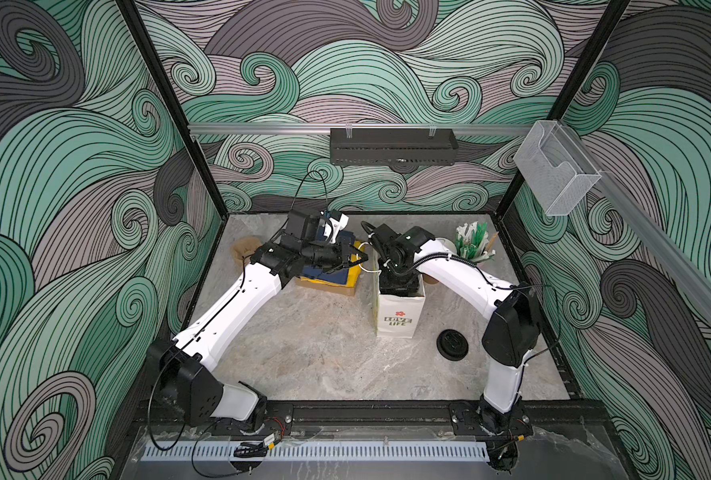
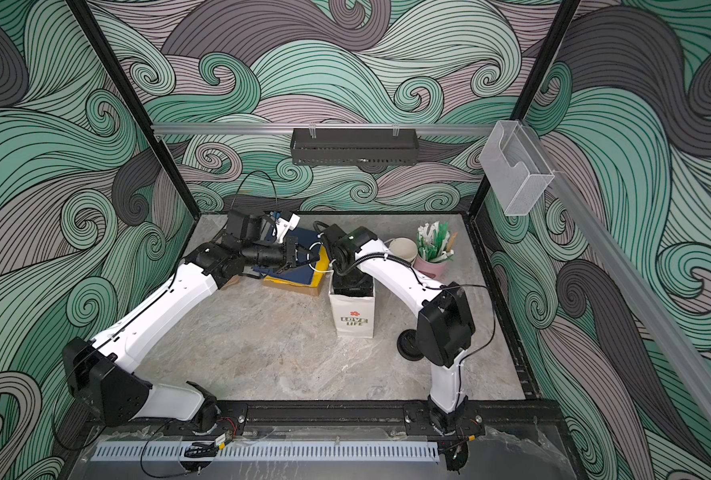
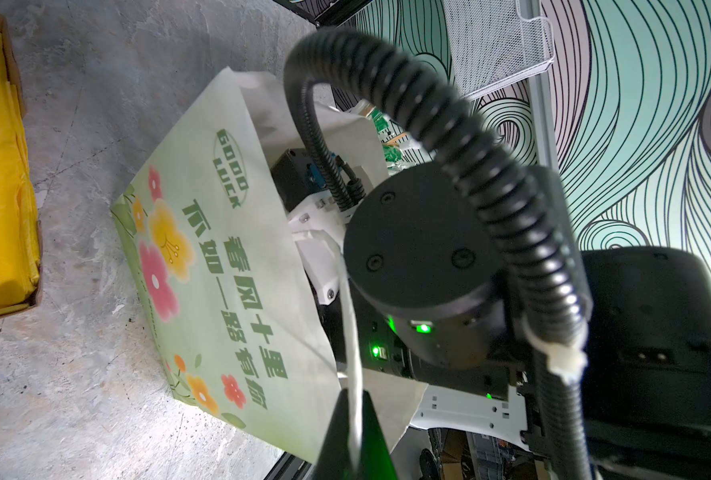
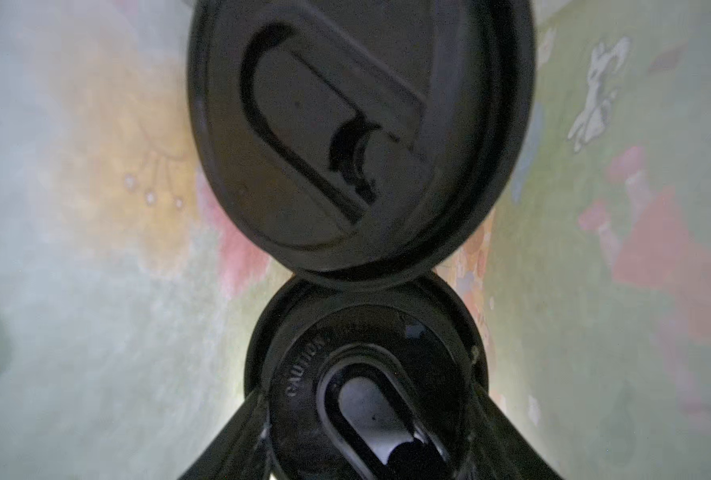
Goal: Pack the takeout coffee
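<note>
A white flowered paper bag stands upright mid-table. My left gripper is shut on the bag's white handle strap and holds it out to the left. My right arm reaches down into the bag mouth, so its gripper is hidden in both top views. In the right wrist view, two takeout coffee cups show only their black sip lids inside the bag. The nearer lid sits between the fingers of my right gripper, which press against its sides. The farther lid touches it.
A loose black lid lies right of the bag, near my right elbow. A cardboard box of yellow and blue bags sits behind the left gripper. A pink cup of stirrers and lidless cream cups stand at the back right.
</note>
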You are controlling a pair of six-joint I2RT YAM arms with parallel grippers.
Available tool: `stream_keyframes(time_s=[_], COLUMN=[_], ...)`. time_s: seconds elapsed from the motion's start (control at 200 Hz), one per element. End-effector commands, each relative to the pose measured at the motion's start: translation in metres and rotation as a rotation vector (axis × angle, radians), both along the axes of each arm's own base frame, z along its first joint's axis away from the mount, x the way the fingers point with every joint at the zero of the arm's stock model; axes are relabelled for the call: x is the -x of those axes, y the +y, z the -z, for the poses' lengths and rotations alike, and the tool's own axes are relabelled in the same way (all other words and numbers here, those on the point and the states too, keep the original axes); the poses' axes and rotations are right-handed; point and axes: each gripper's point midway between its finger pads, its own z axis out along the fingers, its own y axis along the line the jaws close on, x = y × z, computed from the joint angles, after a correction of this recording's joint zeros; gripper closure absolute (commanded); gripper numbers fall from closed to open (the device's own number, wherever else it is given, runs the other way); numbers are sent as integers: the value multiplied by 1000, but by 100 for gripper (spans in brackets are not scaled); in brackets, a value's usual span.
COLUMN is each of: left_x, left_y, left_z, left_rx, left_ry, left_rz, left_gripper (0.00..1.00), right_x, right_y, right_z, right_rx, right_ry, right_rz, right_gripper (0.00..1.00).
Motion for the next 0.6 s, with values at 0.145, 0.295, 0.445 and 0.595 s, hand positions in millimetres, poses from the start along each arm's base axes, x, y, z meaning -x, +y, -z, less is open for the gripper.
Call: stream_keyframes(time_s=[0.145,0.295,0.445,0.595], left_x=[7,7,7,6], left_y=[3,5,6,6], left_z=[-7,-9,-8,-7], left_rx=[0,-2,-8,-11], left_ry=[-22,-31,-28,-29], left_rz=[1,-7,-14,-18], left_gripper=[100,100,100,100], right_x=[11,11,12,14], right_y=[-23,-26,-27,-23], right_z=[34,20,9,-10], right_rx=[138,134,119,78], right_ry=[90,67,53,34], right_rz=[29,26,29,31], right_gripper=[41,41,41,41])
